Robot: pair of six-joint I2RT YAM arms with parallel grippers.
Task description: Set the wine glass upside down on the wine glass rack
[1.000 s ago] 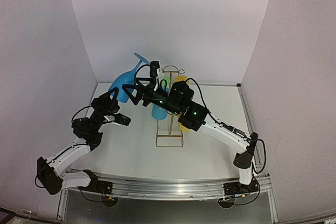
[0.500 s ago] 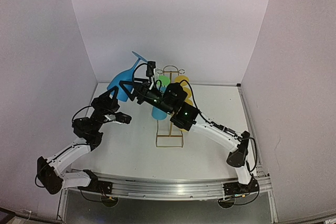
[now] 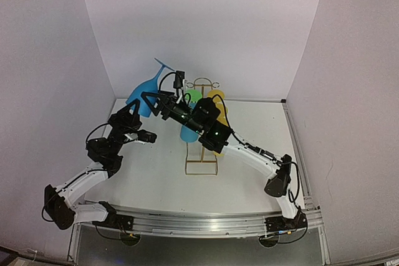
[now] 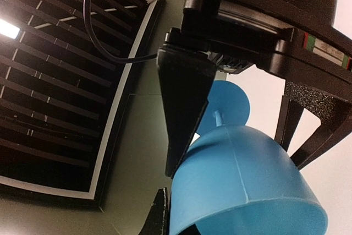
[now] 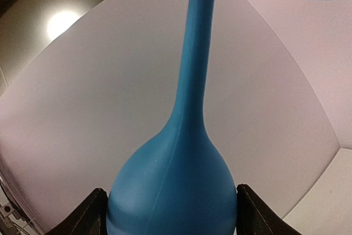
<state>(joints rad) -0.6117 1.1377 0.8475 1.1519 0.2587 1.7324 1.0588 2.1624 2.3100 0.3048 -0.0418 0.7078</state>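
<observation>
The blue wine glass point(image 3: 144, 91) is in the air left of the rack, tilted, foot point(image 3: 162, 65) up and bowl mouth down. My right gripper point(image 3: 149, 99) reaches over from the right and is shut on its bowl; both fingers press the bowl point(image 5: 173, 185) in the right wrist view. My left gripper point(image 3: 132, 117) is just below the glass and is closed on its rim. One of its fingertips point(image 4: 160, 217) shows beside the glass rim point(image 4: 247, 202); the other shows inside the bowl. The gold wire wine glass rack point(image 3: 201, 152) stands at mid-table.
A cyan glass point(image 3: 187, 133), a green one point(image 3: 196, 96) and yellow ones point(image 3: 217, 96) hang on the rack. My right arm point(image 3: 249, 152) stretches across the rack. White walls close in the back and both sides.
My left gripper has carried the blue glass slightly up and to the left, and my right arm has stretched further.
</observation>
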